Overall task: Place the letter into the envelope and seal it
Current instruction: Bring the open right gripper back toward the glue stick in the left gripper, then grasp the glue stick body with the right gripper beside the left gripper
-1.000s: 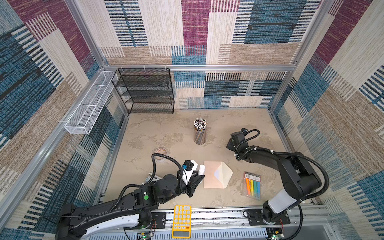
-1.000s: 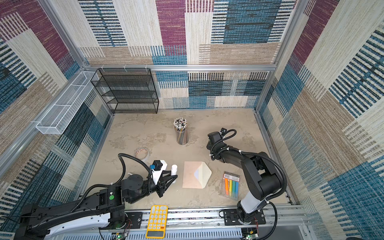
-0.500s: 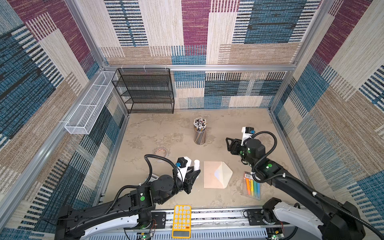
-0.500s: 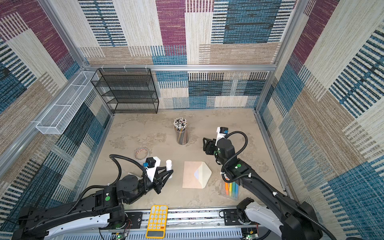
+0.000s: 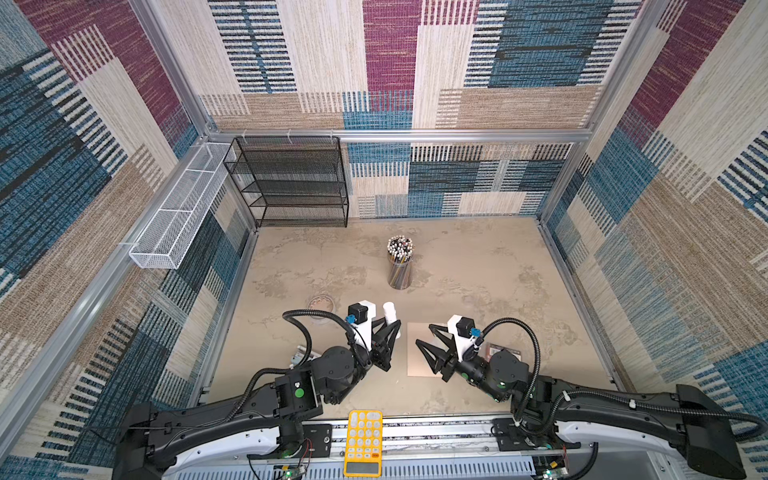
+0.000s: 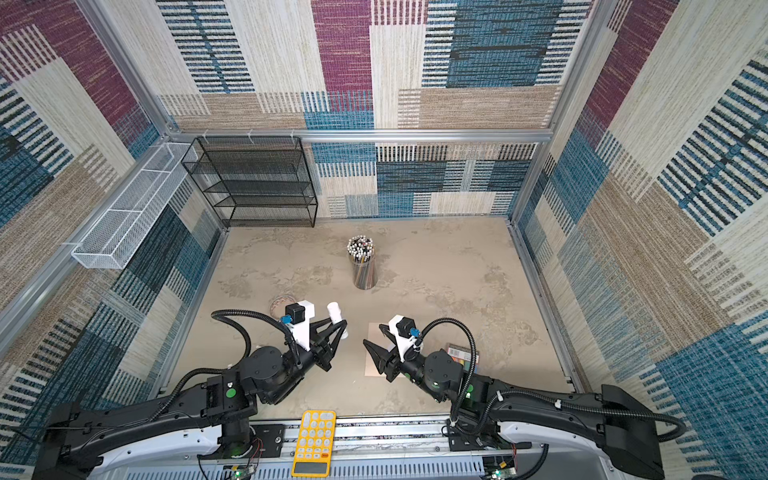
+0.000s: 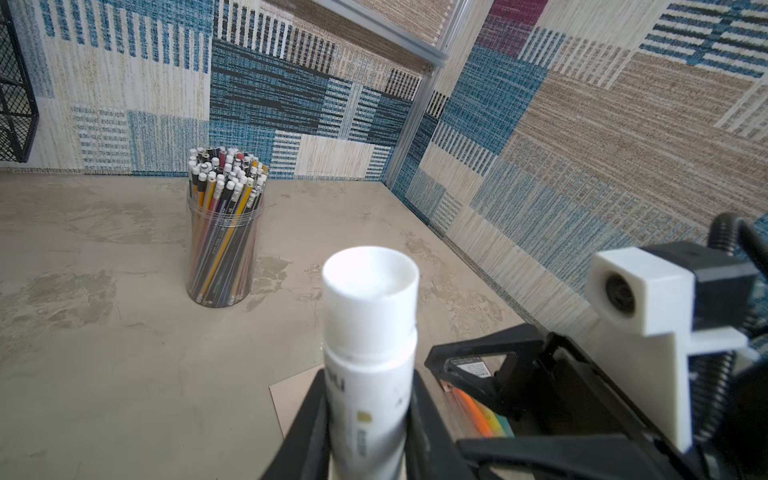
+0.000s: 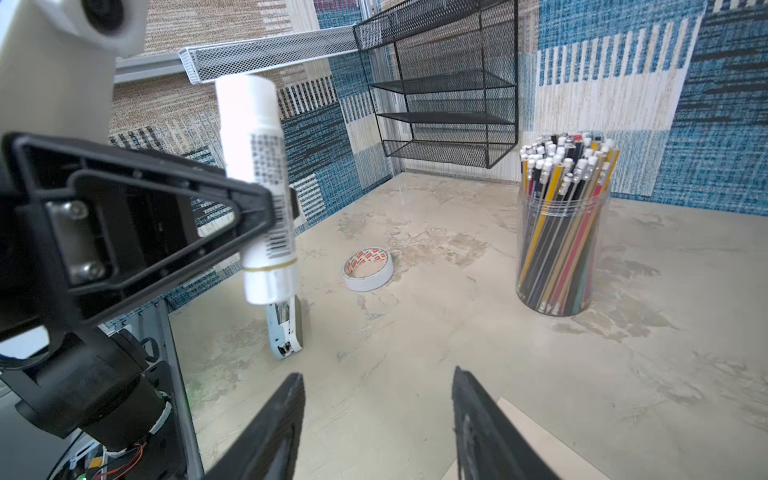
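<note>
Top views, left to right: you have a roll of tape and a stapler near the left wall. Your left gripper is pinching a white glue stick partway along the tube, roughly upright, wide end up. In the right wrist view the stick's lower end is clear of the table. A yellow calculator lies on the front rail, and a clear jar of pencils stands farther back at mid-table.

The envelope lies flat on the table between your two grippers, nearer the right one. Much of it is covered by your right gripper, whose jaws are spread apart with nothing between them. The fingertips are well above the paper. A pack of highlighters sits just right of the envelope, partly under that arm.
</note>
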